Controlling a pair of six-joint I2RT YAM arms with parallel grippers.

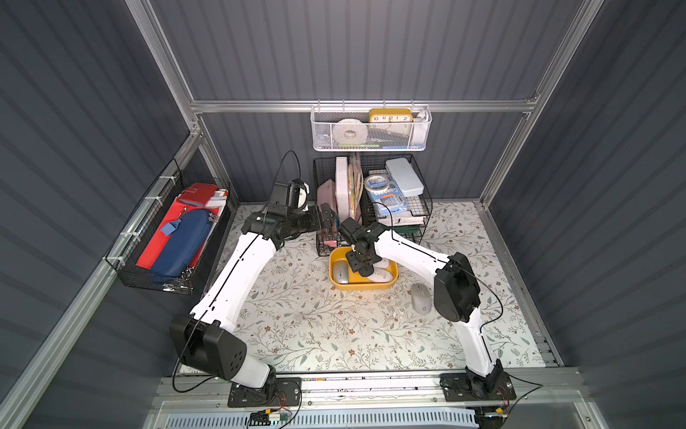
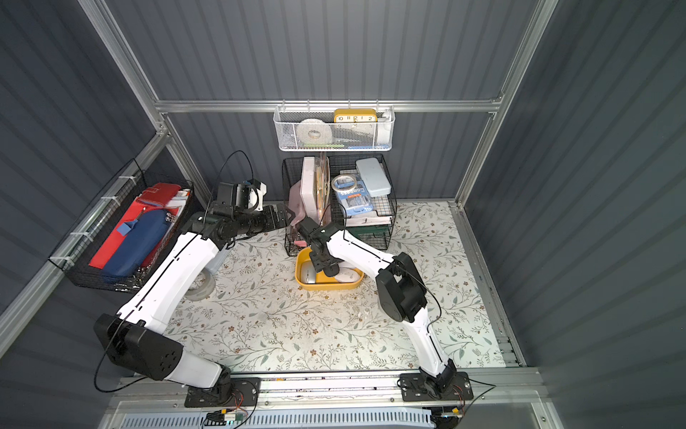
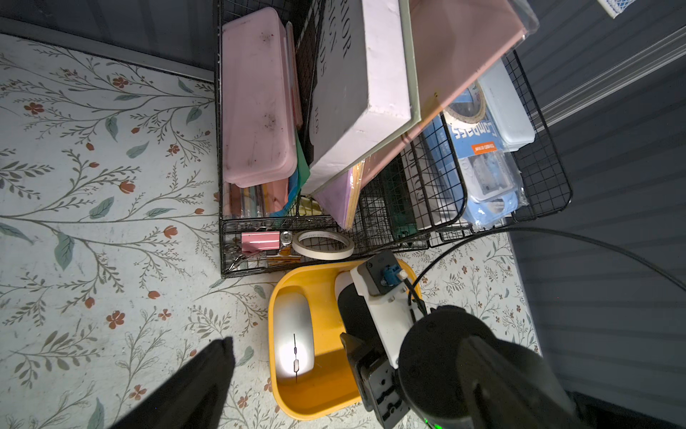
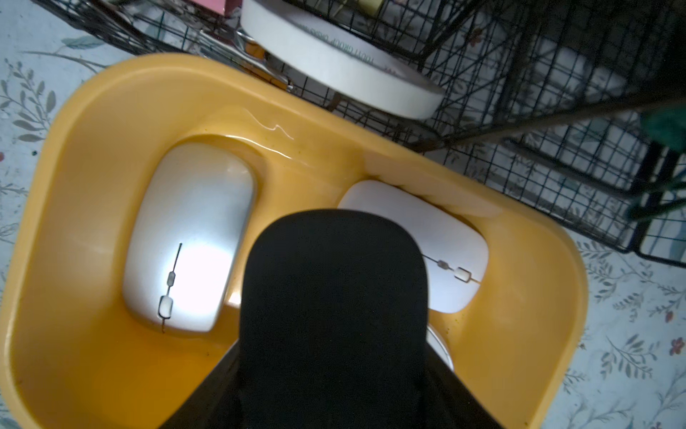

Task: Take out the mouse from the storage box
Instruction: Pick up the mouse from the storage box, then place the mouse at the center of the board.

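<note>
The mustard-yellow storage box (image 1: 357, 286) (image 4: 92, 111) stands on the floral table in front of the black wire baskets. Inside lie a silver mouse (image 1: 339, 272) (image 4: 189, 237) on one side and a white mouse (image 1: 383, 276) (image 4: 449, 252) on the other. Reaching down into the box between them, my right gripper (image 1: 358, 260) is shut on a black mouse (image 4: 334, 297), which fills the right wrist view. My left gripper (image 1: 328, 219) hovers open beside the wire basket, above and behind the box, holding nothing. Both of its fingers (image 3: 200, 386) show in the left wrist view.
A grey mouse (image 1: 421, 298) lies on the table right of the box, close to my right arm. Black wire baskets (image 1: 393, 200) full of stationery stand behind the box. A white mesh basket (image 1: 371, 130) hangs above, a side basket (image 1: 170, 237) at left. A tape roll (image 2: 200, 286) sits by my left arm.
</note>
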